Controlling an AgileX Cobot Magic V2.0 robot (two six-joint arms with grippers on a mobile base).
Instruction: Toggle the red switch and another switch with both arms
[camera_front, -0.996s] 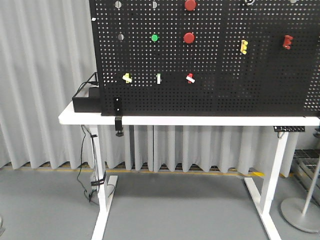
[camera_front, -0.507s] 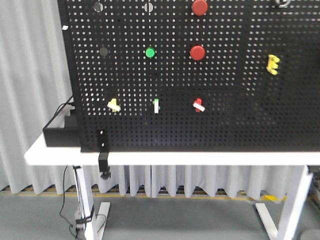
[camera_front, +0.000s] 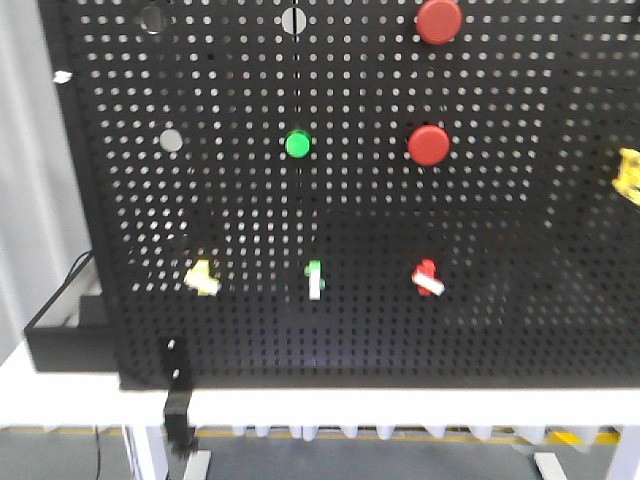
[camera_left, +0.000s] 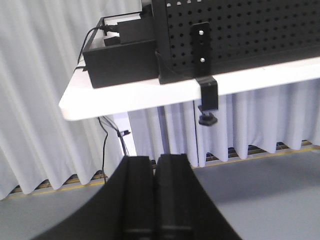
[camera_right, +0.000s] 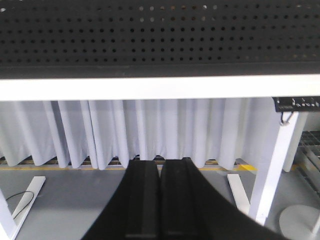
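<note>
In the front view we saw the red switch (camera_front: 428, 279) at the lower right of centre on the pegboard (camera_front: 520, 250), with its white lever tilted down to the right. The yellow switch (camera_front: 202, 277) sat at the lower left. It was blurred, so we could not tell how its lever stood. A yellow part (camera_front: 630, 175) was cut off by the right edge. The left gripper (camera_left: 154, 162) and the right gripper (camera_right: 160, 167), each at the bottom centre of its wrist view, had the jaws pressed together on nothing, below the bench (camera_right: 150, 87).
</note>
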